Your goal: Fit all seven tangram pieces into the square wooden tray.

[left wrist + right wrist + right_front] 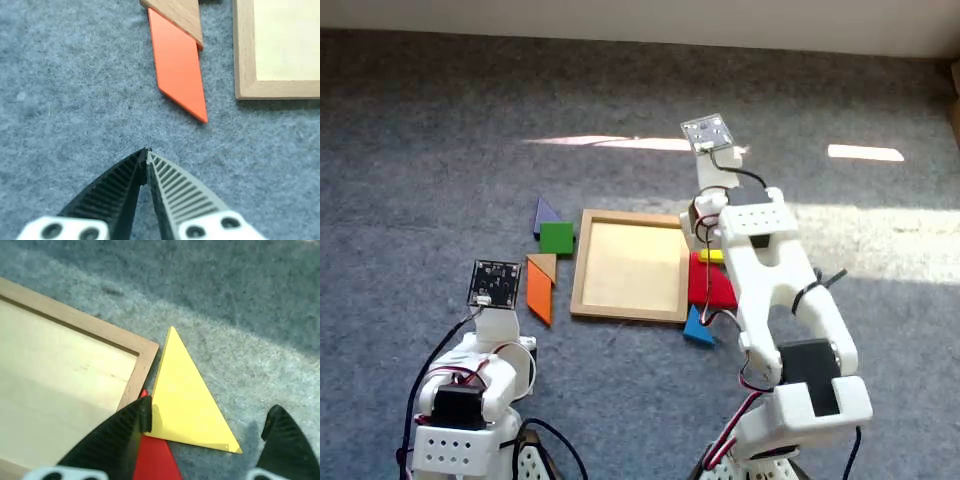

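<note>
From above, the square wooden tray (578, 272) lies on the grey carpet (440, 140), and all seven pieces lie outside it. On one side of the tray, from far to near, are the purple triangle (545, 212), the green square (557, 238), the brown triangle (544, 265) and the orange piece (539, 296). On the other side of the tray are the yellow triangle (711, 256), the red piece (716, 287) and the blue triangle (699, 329), which sits just by the tray's near corner. The right arm (775, 270) stretches over the red and yellow pieces, and the left arm (480, 385) sits back, nearer than the tray. In the left wrist view, the left tool (146, 155) has its two tips pressed together and holds nothing. It hangs over bare carpet near the orange piece (179, 65), which lies beside the tray's rim (244, 50). In the right wrist view, the right tool (210, 415) has its fingers wide apart, one on each side of the yellow triangle (187, 395). The yellow triangle lies next to the tray's corner (145, 352) and overlaps the red piece (152, 457).
</note>
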